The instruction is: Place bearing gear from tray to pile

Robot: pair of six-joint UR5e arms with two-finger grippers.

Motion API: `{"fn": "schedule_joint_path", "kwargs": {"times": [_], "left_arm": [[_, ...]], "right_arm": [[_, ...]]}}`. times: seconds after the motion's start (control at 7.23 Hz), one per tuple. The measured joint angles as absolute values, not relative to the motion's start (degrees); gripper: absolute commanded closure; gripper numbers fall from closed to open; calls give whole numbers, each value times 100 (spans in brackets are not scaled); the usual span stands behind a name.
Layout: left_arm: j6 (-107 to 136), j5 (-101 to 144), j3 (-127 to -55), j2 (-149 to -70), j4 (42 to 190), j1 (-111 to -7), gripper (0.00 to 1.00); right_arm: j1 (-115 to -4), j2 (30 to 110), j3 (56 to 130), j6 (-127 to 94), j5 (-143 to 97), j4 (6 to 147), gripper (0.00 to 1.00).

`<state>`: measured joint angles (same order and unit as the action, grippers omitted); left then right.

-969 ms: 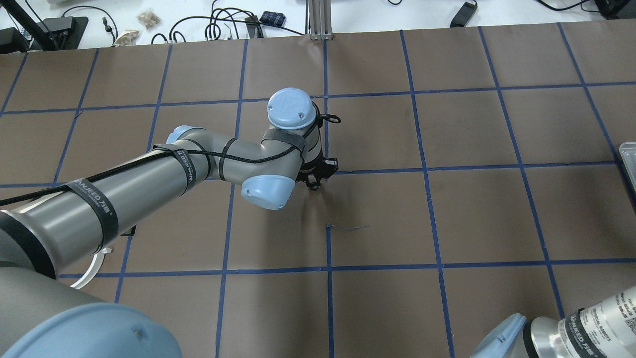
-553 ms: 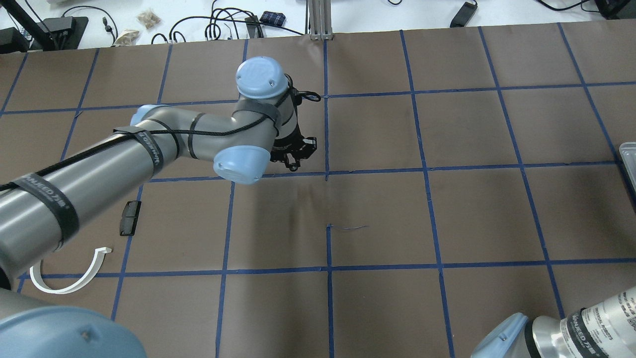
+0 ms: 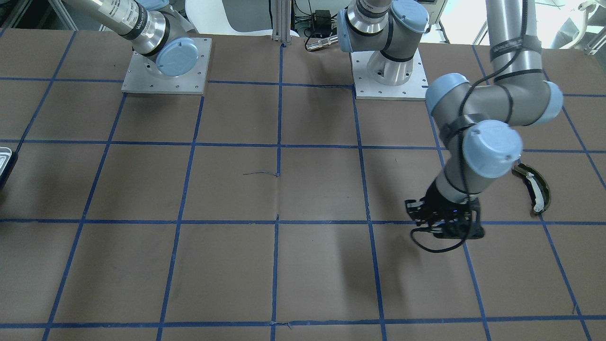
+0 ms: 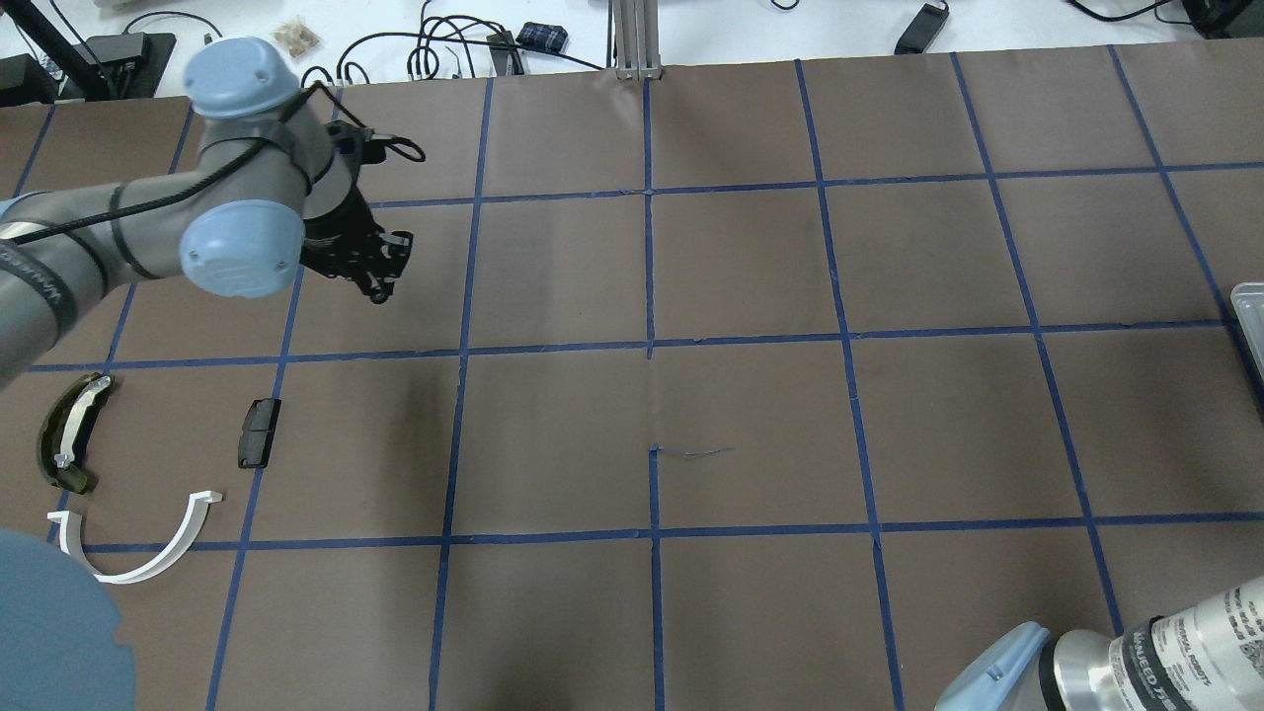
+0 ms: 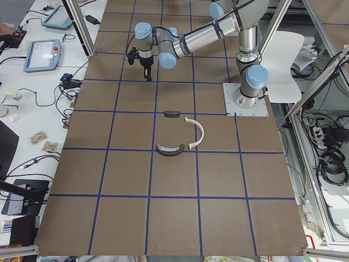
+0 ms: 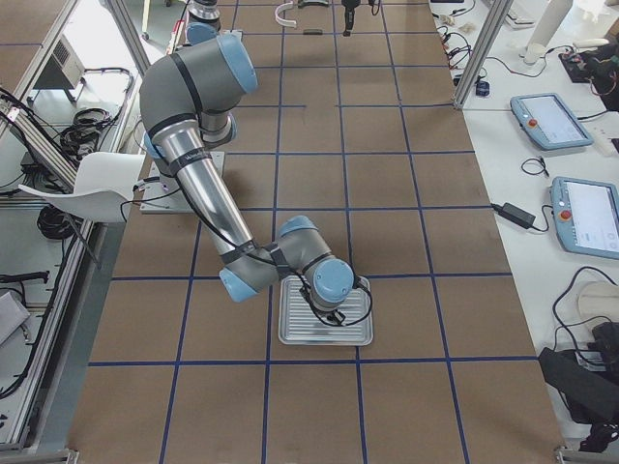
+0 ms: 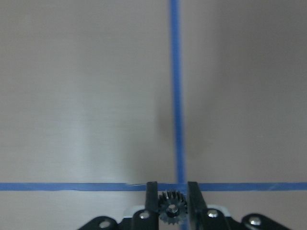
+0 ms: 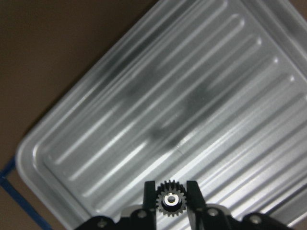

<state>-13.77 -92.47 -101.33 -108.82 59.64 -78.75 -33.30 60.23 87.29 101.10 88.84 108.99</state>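
Brown paper table [image 4: 750, 257] with a blue tape grid is running past every view's edge. Ribbed shiny metal tray [image 8: 144, 120] is getting clipped: overhead is showing only a rounded corner. Pile is lying well apart from it: thin white semicircular arc [image 4: 148, 553], olive curved piece [image 4: 69, 430] with a white strip, flat black block [image 4: 259, 432]. In the front view the left arm is covering arc and block. Left gripper [image 7: 171, 188] is clamping a small dark toothed left gear [image 7: 171, 211] above bare table, beside the pile. Right gripper [image 8: 171, 188] is pinching a matching right gear [image 8: 169, 200] over the tray.
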Motion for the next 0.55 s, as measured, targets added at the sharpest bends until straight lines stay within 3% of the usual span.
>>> {"fn": "schedule_joint_path", "kwargs": {"times": [0.55], "left_arm": [[-3876, -9218, -10446, -11097, 5700, -5803, 100]], "right_arm": [[-4963, 7712, 8945, 6472, 8299, 9102, 100]]}}
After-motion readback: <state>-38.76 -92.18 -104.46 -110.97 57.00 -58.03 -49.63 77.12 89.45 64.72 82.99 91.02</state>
